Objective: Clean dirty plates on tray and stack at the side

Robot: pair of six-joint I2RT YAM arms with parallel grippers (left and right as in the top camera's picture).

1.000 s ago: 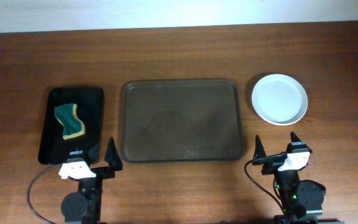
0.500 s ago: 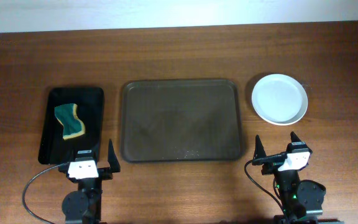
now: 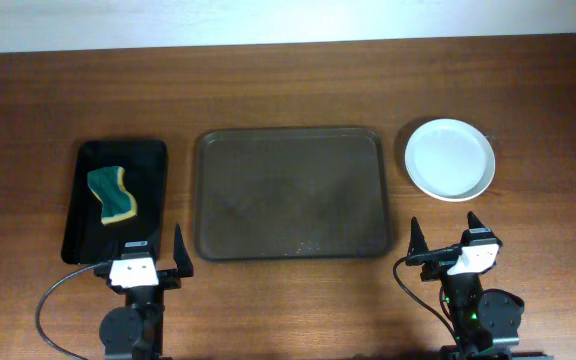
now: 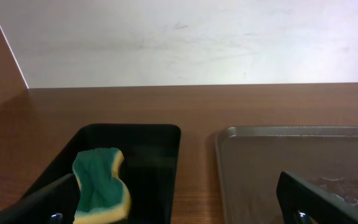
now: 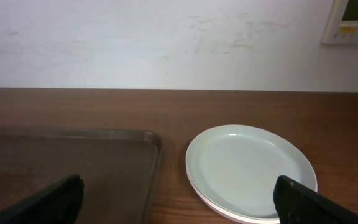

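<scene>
The white plates (image 3: 449, 158) lie stacked on the table right of the brown tray (image 3: 288, 192); the stack also shows in the right wrist view (image 5: 250, 170). The brown tray holds no plates and shows in both wrist views (image 4: 278, 162) (image 5: 73, 162). My left gripper (image 3: 139, 255) is open and empty near the front edge, below the black tray. My right gripper (image 3: 446, 240) is open and empty, in front of the plate stack. Its right fingertip partly hides the stack in the right wrist view (image 5: 176, 196).
A narrow black tray (image 3: 115, 198) at the left holds a green and yellow sponge (image 3: 113, 193), also seen in the left wrist view (image 4: 101, 183). A white wall runs behind the table's far edge.
The left gripper turned a little and settled squarely toward the table between one second ago and half a second ago. Nothing has moved since. The right arm is still.
</scene>
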